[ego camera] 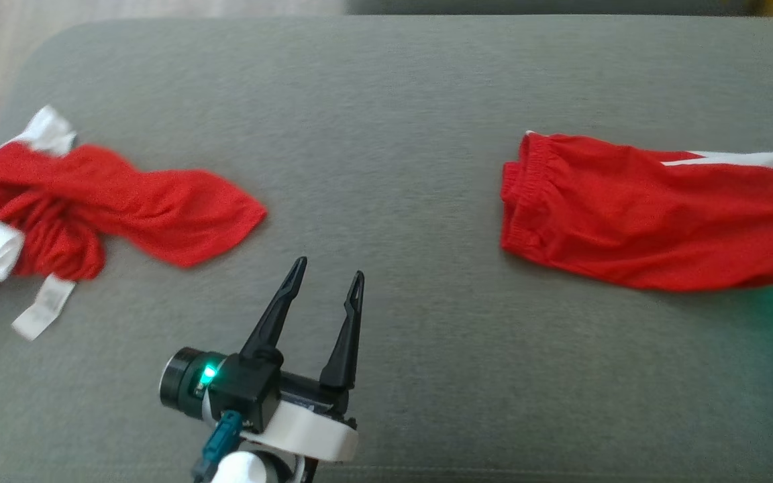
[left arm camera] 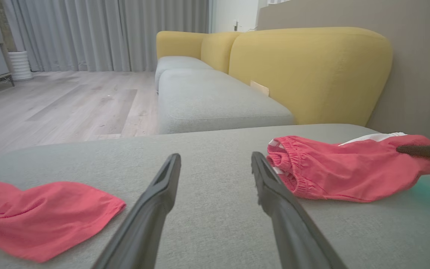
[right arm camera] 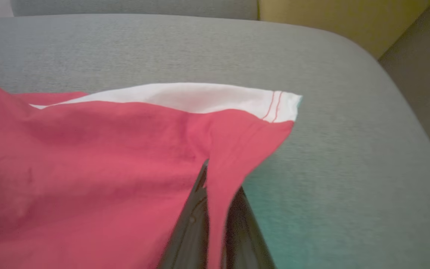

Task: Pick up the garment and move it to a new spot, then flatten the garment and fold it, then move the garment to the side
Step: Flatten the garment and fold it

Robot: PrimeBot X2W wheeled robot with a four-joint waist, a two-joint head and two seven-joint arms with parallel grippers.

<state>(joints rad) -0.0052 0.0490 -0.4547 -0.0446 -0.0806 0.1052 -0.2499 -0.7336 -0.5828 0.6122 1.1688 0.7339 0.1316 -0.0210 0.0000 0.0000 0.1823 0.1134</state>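
Grey woven cushion carries everything. Red shorts lie at its right side, thin, limp and light, likely to sag and crease when lifted. A second red garment lies crumpled at the left. The right gripper is pinched on the shorts' leg hem. The elastic waistband would suit the left gripper, spread wide and empty mid-cushion.
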